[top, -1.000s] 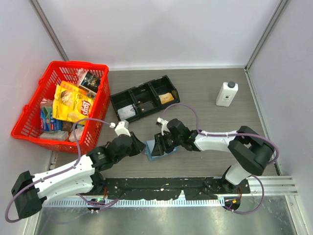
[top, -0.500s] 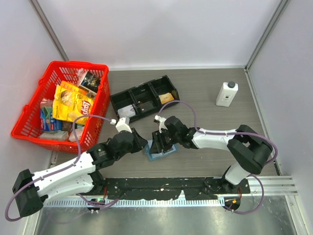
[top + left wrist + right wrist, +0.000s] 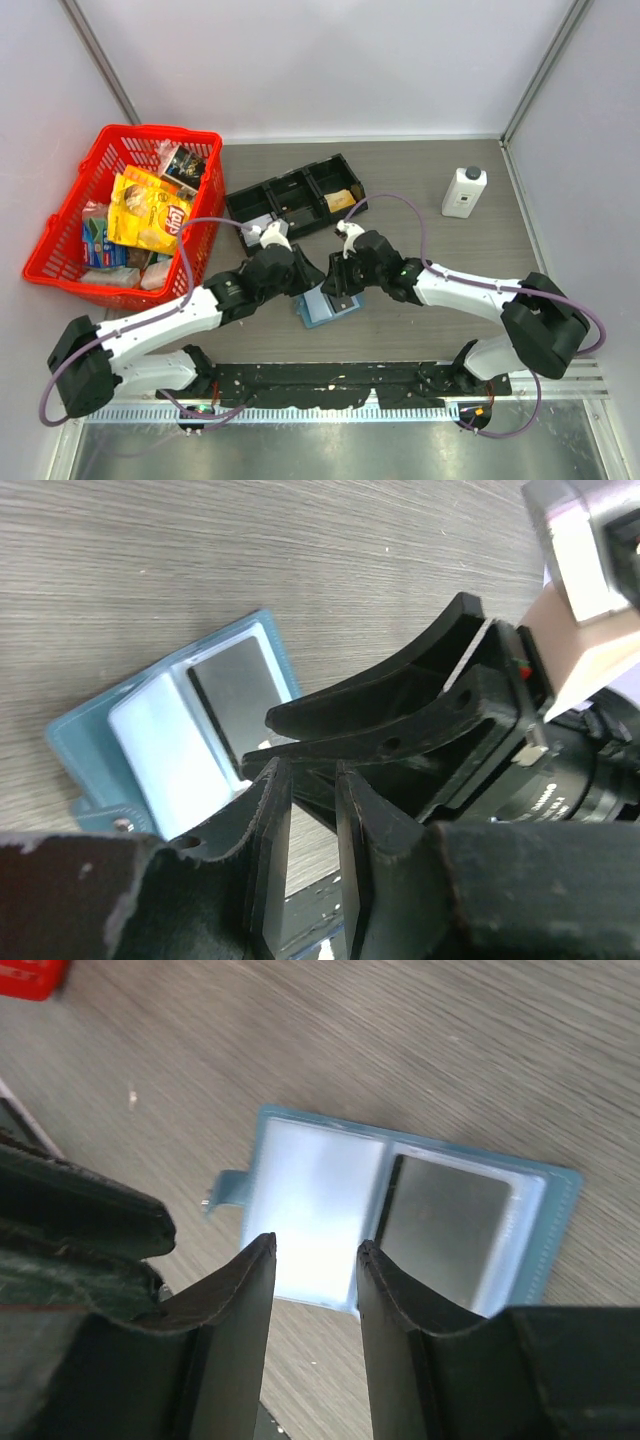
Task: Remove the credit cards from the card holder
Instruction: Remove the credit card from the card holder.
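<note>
The light-blue card holder (image 3: pixel 324 309) lies open and flat on the wooden table, just in front of both grippers. One credit card (image 3: pixel 310 1205) glares whitish in one half; another credit card (image 3: pixel 445 1225) looks grey in the other half. In the left wrist view the card holder (image 3: pixel 95 740) shows the same pale card (image 3: pixel 165 745) and dark card (image 3: pixel 235 685). My left gripper (image 3: pixel 308 278) hangs above the holder's far edge, slightly open and empty. My right gripper (image 3: pixel 334 282) sits right beside it, open with nothing between its fingers (image 3: pixel 250 1300). The two grippers' tips nearly touch.
A red basket (image 3: pixel 165 130) full of snack packets stands at the left. A black three-compartment tray (image 3: pixel 283 178) with small items lies behind the grippers. A white bottle (image 3: pixel 464 192) stands at the far right.
Both grippers have lifted but are still over the holder, which now lies partly covered and open. The left arm reached further right. The right jaws have narrowed a little.
</note>
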Robot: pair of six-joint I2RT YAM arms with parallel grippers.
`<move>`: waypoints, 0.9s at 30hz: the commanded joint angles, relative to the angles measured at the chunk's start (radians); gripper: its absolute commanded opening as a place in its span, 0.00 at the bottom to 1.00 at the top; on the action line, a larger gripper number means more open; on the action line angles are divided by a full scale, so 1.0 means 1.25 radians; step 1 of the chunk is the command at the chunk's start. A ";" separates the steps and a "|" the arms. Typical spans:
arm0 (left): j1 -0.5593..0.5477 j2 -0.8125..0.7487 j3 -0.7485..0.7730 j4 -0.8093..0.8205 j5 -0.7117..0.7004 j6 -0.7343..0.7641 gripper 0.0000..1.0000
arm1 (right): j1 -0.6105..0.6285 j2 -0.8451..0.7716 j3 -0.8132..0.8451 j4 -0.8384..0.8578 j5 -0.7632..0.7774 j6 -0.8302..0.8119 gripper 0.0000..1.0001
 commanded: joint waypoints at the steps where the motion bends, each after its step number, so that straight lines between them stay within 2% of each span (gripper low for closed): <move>1: 0.011 0.089 0.072 0.064 0.072 -0.004 0.29 | -0.035 -0.033 -0.039 -0.008 0.052 0.004 0.42; 9: 0.015 0.229 0.092 0.069 0.119 -0.025 0.30 | -0.135 -0.030 -0.082 0.016 -0.042 0.008 0.36; 18: 0.017 0.251 -0.002 0.139 0.076 -0.070 0.33 | -0.144 0.013 -0.093 0.056 -0.079 0.000 0.31; 23: 0.021 0.275 -0.044 0.192 0.055 -0.101 0.33 | -0.156 0.046 -0.103 0.083 -0.106 -0.006 0.23; 27: 0.022 0.289 -0.071 0.242 0.053 -0.119 0.32 | -0.157 0.067 -0.114 0.094 -0.122 -0.008 0.22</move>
